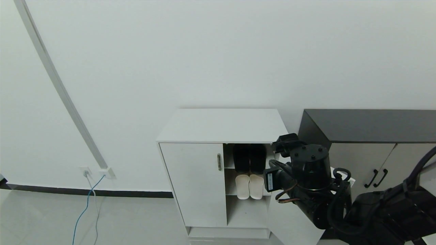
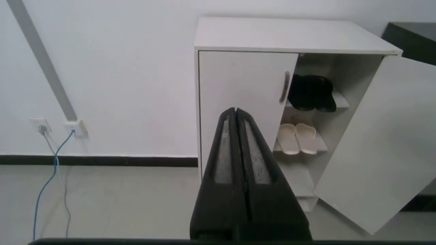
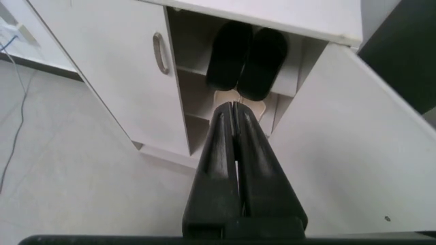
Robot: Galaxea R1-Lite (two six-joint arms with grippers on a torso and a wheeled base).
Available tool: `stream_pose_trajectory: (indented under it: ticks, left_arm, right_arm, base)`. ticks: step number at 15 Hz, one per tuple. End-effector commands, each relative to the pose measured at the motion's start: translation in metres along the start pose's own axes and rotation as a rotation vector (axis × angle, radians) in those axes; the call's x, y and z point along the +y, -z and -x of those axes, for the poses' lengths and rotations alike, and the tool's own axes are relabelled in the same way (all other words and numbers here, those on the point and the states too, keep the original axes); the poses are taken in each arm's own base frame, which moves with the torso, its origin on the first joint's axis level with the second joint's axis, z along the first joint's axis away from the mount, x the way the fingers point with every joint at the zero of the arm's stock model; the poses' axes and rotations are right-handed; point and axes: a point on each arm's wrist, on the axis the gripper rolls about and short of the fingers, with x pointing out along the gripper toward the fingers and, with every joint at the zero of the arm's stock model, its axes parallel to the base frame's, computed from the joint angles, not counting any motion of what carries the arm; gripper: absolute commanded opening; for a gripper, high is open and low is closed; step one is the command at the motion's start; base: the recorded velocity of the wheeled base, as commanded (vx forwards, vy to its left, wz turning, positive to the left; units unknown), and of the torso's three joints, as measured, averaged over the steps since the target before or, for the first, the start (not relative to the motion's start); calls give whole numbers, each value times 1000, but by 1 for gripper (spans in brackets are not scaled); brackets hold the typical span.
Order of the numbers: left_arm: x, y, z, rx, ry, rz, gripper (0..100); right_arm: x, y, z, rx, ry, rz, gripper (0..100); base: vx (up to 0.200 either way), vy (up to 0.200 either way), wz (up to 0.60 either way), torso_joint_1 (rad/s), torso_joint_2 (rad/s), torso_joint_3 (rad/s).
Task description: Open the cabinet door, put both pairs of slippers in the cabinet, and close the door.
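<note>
While door point(image 3: 354, 143) hangs open beside right fingers point(image 3: 223, 139), clenched & empty, black slippers point(image 3: 246, 53) sit in cabinet point(image 1: 218, 126) just ahead of them, white slippers point(image 1: 249, 186) one shelf lower, both lengthwise front-to-back. Left fingers point(image 2: 225, 153) clenched, empty, farther back.

The right half of the white two-door cabinet point(image 1: 218, 126) stands open to the front, while its closed left door with a metal handle point(image 1: 194, 183) bars the other half. The open right door point(image 1: 293, 226) juts outward and walls off the opening's right side, with a dark-topped sideboard point(image 1: 368, 126) just beyond it. A pair of black slippers point(image 1: 248, 158) fills the top shelf and a pair of white slippers point(image 1: 249, 186) the middle shelf. The bottom compartment offers room.
</note>
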Motion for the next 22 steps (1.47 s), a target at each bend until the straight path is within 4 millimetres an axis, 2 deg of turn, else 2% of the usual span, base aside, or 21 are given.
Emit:
stream_pose_trajectory:
  ticks: [1, 7, 13, 22]
  left_arm:
    - [0, 0, 0, 0, -1, 1, 0]
    - [0, 0, 0, 0, -1, 1, 0]
    - [0, 0, 0, 0, -1, 1, 0]
    - [0, 0, 0, 1, -1, -1, 0]
  right_arm:
    - [0, 2, 0, 6, -2, 5, 0]
    - [-1, 3, 1, 7, -2, 27, 0]
    - [-1, 4, 1, 9, -2, 31, 0]
    - [-5, 3, 1, -24, 5, 33, 0]
  base:
    - [0, 0, 0, 32, -56, -36]
    - [0, 0, 0, 0, 0, 0]
    - [0, 0, -600, 3, 2, 3]
    - [0, 0, 0, 0, 0, 0]
